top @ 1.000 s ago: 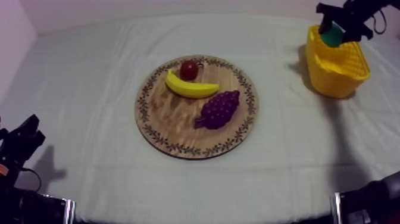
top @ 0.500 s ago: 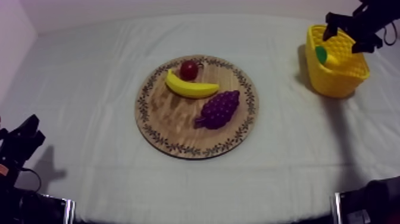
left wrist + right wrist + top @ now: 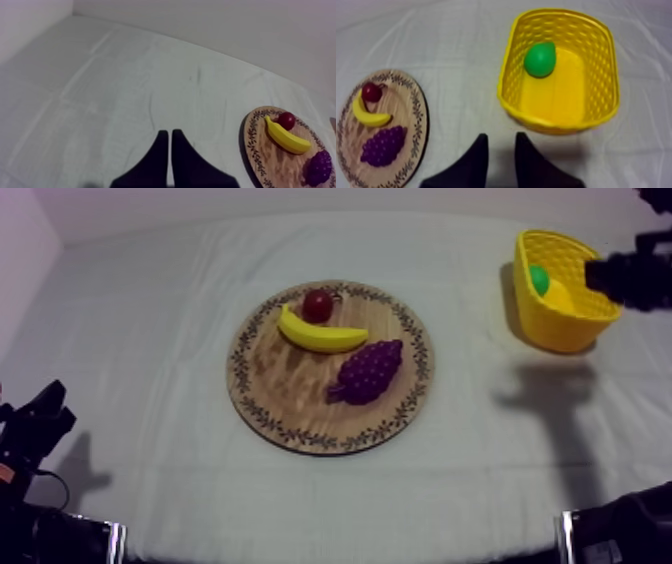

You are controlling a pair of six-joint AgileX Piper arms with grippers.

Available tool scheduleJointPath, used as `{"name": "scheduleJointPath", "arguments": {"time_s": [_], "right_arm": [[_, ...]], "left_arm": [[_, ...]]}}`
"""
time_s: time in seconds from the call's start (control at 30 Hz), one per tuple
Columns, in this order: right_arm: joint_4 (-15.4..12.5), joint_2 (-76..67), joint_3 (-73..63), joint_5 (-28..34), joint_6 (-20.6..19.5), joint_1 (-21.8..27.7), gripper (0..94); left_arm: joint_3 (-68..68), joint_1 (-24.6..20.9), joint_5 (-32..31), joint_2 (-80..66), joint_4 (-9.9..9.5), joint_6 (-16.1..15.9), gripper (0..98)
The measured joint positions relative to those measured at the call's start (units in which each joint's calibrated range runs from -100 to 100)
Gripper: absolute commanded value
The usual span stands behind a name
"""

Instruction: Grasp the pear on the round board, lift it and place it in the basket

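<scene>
FRUIT DELIVERED: The green toy pear point(image 3: 539, 59) lies inside the yellow basket point(image 3: 561, 122) at the far right of the cloth-covered counter point(image 3: 150, 308). It rests on the basket floor close to the left wall, its narrow end seemingly tipped toward the far rim. The right gripper point(image 3: 501, 137) hovers just outside the basket's rim, its two black fingers spread with nothing between them; the pear sits ahead of them, untouched. The left gripper point(image 3: 170, 132), fingers pressed together in a narrow wedge, sits at the near left, well apart from the basket. On the round wooden board point(image 3: 290, 388) with its patterned rim lie a smooth banana point(image 3: 320, 336), a knobbly purple bunch of grapes point(image 3: 368, 371) and a small red fruit point(image 3: 318, 305). The placing looks done, leaving the nearer right arm only to draw clear of the lattice-walled basket.
</scene>
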Motion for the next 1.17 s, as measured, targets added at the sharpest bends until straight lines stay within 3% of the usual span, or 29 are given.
{"name": "scheduleJointPath", "arguments": {"time_s": [0.3, 0.53, 0.63, 0.77, 1.03, 1.17], "right_arm": [[0.83, -24.86, 25.66, -9.0, 1.59, 1.68, 12.1], [-0.85, -39.24, 40.75, -9.69, 1.43, 2.87, 12.8], [-1.22, -42.97, 43.47, -8.83, 1.46, 3.38, 13.1], [-1.49, -46.6, 44.06, -9.49, 1.43, 3.41, 6.0], [-1.49, -53.46, 44.42, -10.58, 7.56, 3.41, 0.8], [-1.49, -54.71, 44.46, -10.58, 8.69, 3.78, 0.6]], "left_arm": [[0.0, 0.0, 0.0, 0.0, 0.0, 0.0, 0.1], [0.0, 0.0, 0.0, 0.0, 0.0, 0.0, 0.1], [0.0, 0.0, 0.0, 0.0, 0.0, 0.0, 0.1], [0.0, 0.0, 0.0, 0.0, 0.0, 0.0, 0.1], [0.0, 0.0, 0.0, 0.0, 0.0, 0.0, 0.1], [0.0, 0.0, 0.0, 0.0, 0.0, 0.0, 0.1]]}}
